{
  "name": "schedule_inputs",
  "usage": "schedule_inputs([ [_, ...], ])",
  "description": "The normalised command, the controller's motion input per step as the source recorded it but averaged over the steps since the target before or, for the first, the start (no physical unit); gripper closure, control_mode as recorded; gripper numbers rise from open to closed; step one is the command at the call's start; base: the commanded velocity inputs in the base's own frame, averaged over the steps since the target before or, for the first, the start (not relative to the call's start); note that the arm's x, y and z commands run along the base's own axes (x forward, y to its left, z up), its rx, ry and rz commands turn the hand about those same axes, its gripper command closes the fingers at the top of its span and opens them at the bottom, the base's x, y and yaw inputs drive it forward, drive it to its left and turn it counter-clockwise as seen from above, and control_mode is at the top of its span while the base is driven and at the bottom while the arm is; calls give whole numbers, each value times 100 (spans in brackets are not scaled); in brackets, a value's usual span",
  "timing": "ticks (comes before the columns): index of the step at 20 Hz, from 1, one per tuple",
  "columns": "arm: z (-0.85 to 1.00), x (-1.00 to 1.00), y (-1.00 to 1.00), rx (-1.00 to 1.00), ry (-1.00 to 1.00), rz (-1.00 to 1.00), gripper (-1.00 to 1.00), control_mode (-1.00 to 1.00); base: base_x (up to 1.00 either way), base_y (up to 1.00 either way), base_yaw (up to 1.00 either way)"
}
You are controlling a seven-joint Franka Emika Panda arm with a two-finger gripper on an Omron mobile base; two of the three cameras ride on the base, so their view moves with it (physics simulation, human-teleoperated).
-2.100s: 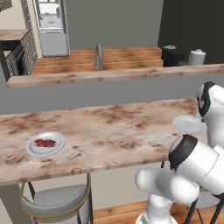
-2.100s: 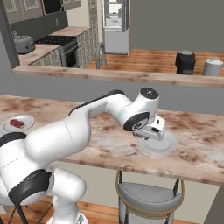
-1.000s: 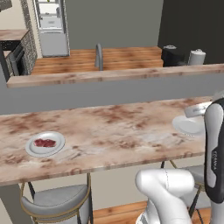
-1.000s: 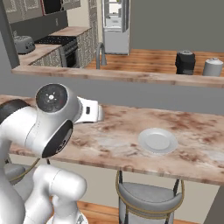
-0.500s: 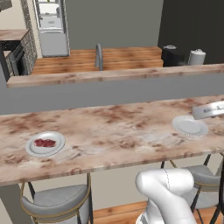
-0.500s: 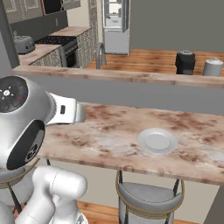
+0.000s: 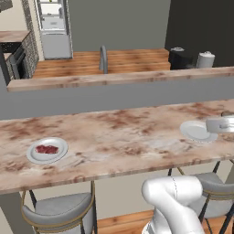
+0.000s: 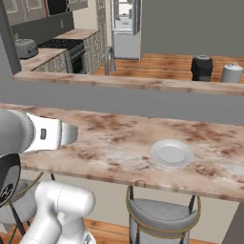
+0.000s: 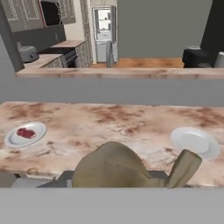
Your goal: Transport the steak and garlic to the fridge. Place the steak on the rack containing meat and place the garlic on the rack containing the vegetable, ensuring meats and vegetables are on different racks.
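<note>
While the garlic hangs close under my hand camera, a tan bulb with its stalk pointing to the right, I judge that my gripper is clamped on it; the bulb covers my fingers, so the hold itself is inferred from its being raised off the counter.

The step in hand is carrying it to the fridge, which stands well apart at the far end of the kitchen, beyond the raised bar ledge. Doing this well means keeping the hand level and the grip steady as the base drives, swinging the arm clear of the ledge, and not choosing a rack until the shelves can be read. From here the white shelved section is too small to tell which rack holds meat and which the vegetable.

On the counter, the steak lies flat in the middle of the left plate, waiting its turn. The right plate holds nothing. The two plates sit well apart about midway between the counter's near and back edges.
</note>
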Motion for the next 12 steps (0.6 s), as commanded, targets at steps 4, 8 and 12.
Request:
schedule_inputs([
  [4,23,-39,0,1,-8,-2,100,100,-50,0,-4],
  [8,0,0,0,0,0,0,100,100,-100,0,-13],
  [12,0,0,0,0,0,0,100,100,-100,-2,-9],
])
